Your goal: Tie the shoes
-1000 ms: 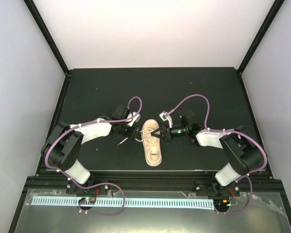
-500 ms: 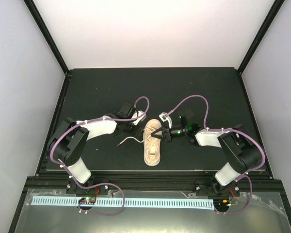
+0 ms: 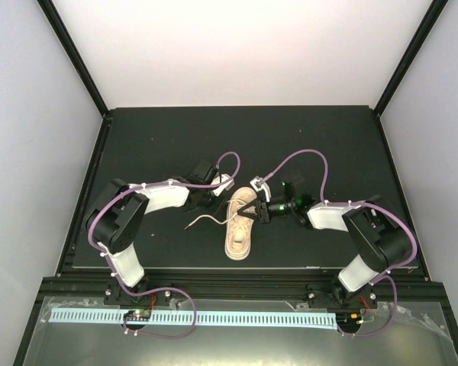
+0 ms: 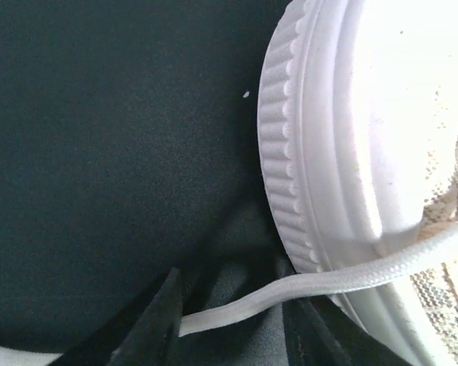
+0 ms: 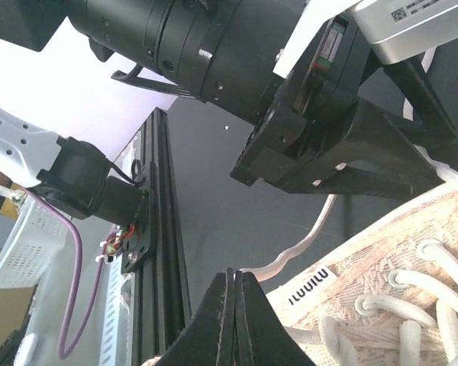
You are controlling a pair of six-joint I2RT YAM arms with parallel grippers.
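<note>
The beige shoe (image 3: 240, 232) lies on the black mat between both arms. My left gripper (image 3: 220, 202) sits low at its left side. In the left wrist view the ribbed pale sole (image 4: 320, 137) fills the right. A thin off-white lace (image 4: 328, 280) runs off it and passes between my left gripper (image 4: 233, 293), whose jaws stand apart around it. My right gripper (image 3: 252, 213) is over the laced part. In the right wrist view its tips (image 5: 235, 273) are shut, and the lace (image 5: 309, 236) leaves them toward the left fingers (image 5: 382, 171). The lace's free end (image 3: 192, 224) trails left.
The black mat (image 3: 153, 145) covers the table, with pale walls on three sides. A black frame rail (image 5: 164, 252) runs along the near edge. Purple cables (image 3: 305, 156) arch over both wrists.
My left gripper has moved right and a little farther back, up against the shoe, and its jaws have narrowed around the lace. The shoe has turned slightly. My right gripper stays shut.
</note>
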